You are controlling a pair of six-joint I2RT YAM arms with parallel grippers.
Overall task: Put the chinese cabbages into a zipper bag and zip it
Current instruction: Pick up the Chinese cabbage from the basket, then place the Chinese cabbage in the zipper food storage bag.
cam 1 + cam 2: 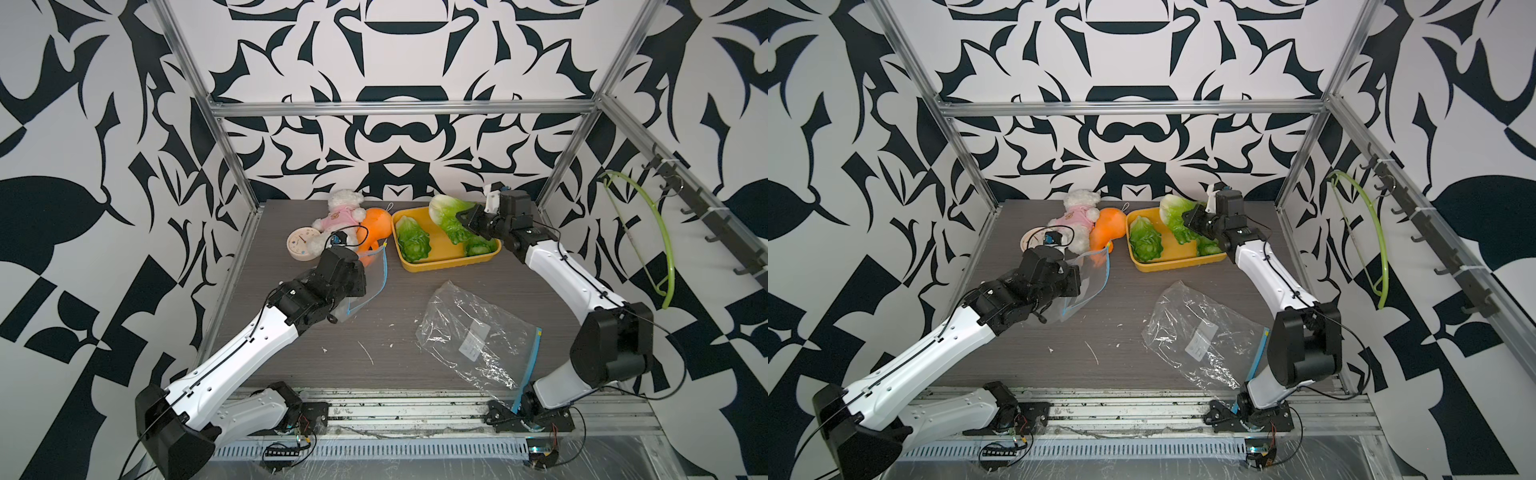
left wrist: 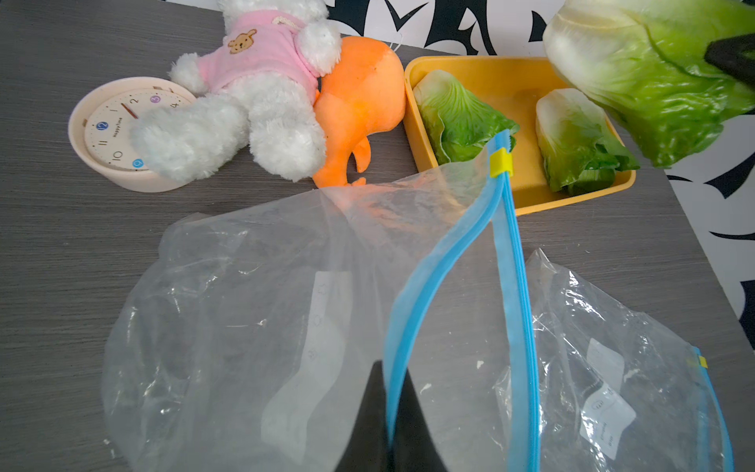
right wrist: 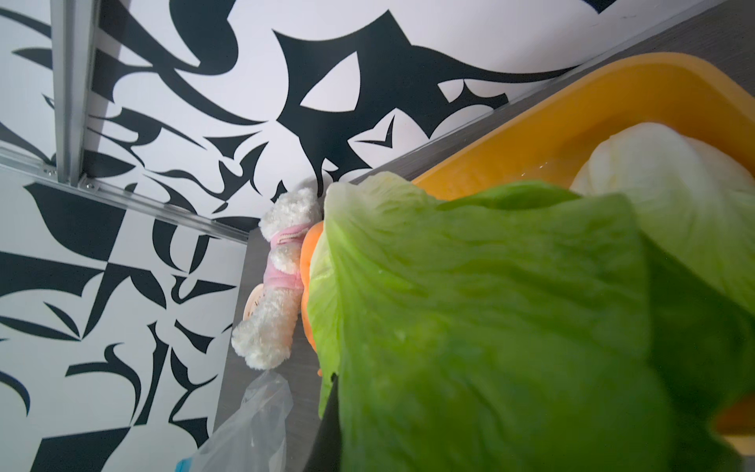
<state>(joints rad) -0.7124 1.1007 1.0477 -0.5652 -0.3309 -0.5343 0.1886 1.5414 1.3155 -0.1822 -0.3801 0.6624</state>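
Observation:
My right gripper (image 1: 463,218) is shut on one chinese cabbage (image 1: 446,216), holding it lifted above the yellow tray (image 1: 449,262); in the right wrist view its green leaves (image 3: 490,327) fill most of the picture. Two more cabbages (image 1: 411,243) (image 1: 478,247) lie in the tray. My left gripper (image 2: 393,392) is shut on one blue lip of a clear zipper bag (image 2: 265,306), holding it up off the table at the left. The bag's mouth gapes, and its yellow slider (image 2: 500,161) sits at the far end.
A second clear zipper bag (image 1: 478,336) lies crumpled on the table near the right arm's base. A white teddy in pink (image 1: 343,212), an orange plush toy (image 1: 374,232) and a round clock (image 1: 305,243) lie at the back left. A green hanger (image 1: 660,241) hangs on the right wall.

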